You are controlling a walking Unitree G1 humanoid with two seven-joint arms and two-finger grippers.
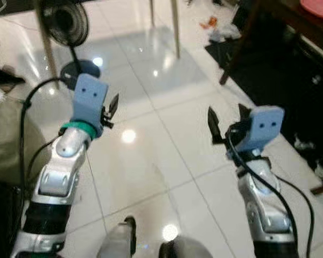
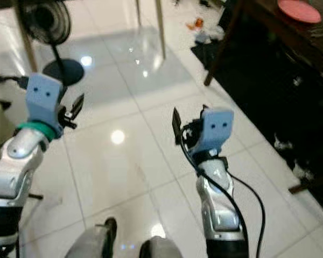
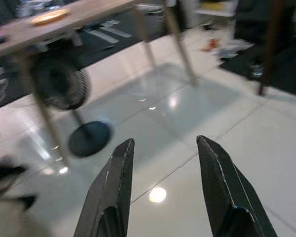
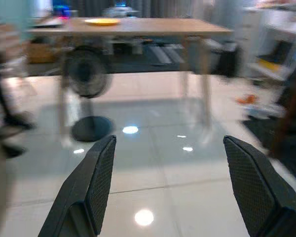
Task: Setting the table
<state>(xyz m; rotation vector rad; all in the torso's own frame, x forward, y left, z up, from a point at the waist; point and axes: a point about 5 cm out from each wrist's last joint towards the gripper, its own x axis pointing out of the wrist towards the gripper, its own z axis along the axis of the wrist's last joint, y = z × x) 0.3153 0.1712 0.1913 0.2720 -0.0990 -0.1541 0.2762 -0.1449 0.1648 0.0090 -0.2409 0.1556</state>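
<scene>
Both arms are raised over a glossy white tiled floor (image 1: pixel 167 140). The left hand (image 3: pixel 165 190) is held out above the tiles, its two black fingers (image 3: pixel 111 192) spread moderately apart with nothing between them. The right hand (image 4: pixel 170 185) is likewise raised, its fingers (image 4: pixel 91 185) spread wide and empty.

Ahead stands a light wooden worktop (image 4: pixel 138 25) on slim legs; a yellow plate (image 4: pixel 102 21) lies on its top, near the far-left end as the right wrist view shows it. A black pedestal fan (image 1: pixel 70 24) stands on the floor beside one worktop leg, its round base (image 3: pixel 89 138) resting on the tiles.

To the robot's right is a dark worktop (image 2: pixel 290 32) over a dark rug, carrying a pink plate (image 2: pixel 299 11) near its edge. Small blurred litter (image 1: pixel 218 29) lies on the floor between the two worktops.
</scene>
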